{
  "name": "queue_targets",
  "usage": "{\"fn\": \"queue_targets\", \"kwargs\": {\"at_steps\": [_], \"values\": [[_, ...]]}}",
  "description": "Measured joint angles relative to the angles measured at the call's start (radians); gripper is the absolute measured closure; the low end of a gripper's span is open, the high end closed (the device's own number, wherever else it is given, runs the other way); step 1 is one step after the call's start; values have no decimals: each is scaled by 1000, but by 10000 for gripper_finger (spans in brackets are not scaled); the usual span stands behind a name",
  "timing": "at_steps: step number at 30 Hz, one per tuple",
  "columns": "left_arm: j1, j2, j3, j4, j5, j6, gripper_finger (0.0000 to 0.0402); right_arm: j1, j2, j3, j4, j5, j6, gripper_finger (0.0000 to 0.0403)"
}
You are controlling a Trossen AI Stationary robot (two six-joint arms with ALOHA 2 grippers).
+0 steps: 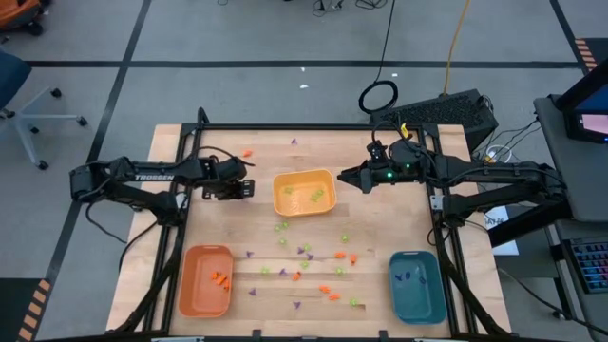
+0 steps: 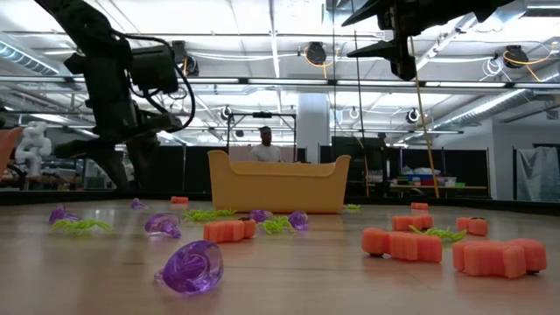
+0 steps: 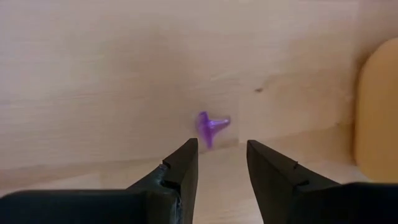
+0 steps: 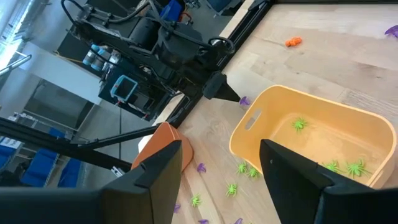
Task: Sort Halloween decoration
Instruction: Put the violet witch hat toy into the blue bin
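Step in hand, by my reading: pick of purple piece (image 3: 211,126) lying on desk (image 1: 256,142) beside yellow tray (image 1: 304,193). Left gripper (image 3: 222,163) just short of it, jaws parted, nothing held. Next: advance, straddle piece, pinch. Right gripper (image 4: 221,163) half open, empty, above yellow tray. Other decoration scattered mid-desk. "TROSSEN" on left arm.

Teal tray's (image 1: 418,285) pieces (purple) indistinct.

White lettering "TROSSEN" runs along the left arm (image 1: 152,177), seen from above. No other text, label or number is legible.
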Motion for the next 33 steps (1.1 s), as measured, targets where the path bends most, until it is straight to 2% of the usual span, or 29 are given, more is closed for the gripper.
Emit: {"fn": "queue_targets", "kwargs": {"at_steps": [20, 33], "values": [[0, 86, 0, 48, -11, -8, 270, 0, 0, 0, 0, 23, -3, 202], [0, 90, 0, 51, -11, -19, 270, 0, 0, 0, 0, 23, -4, 202]]}}
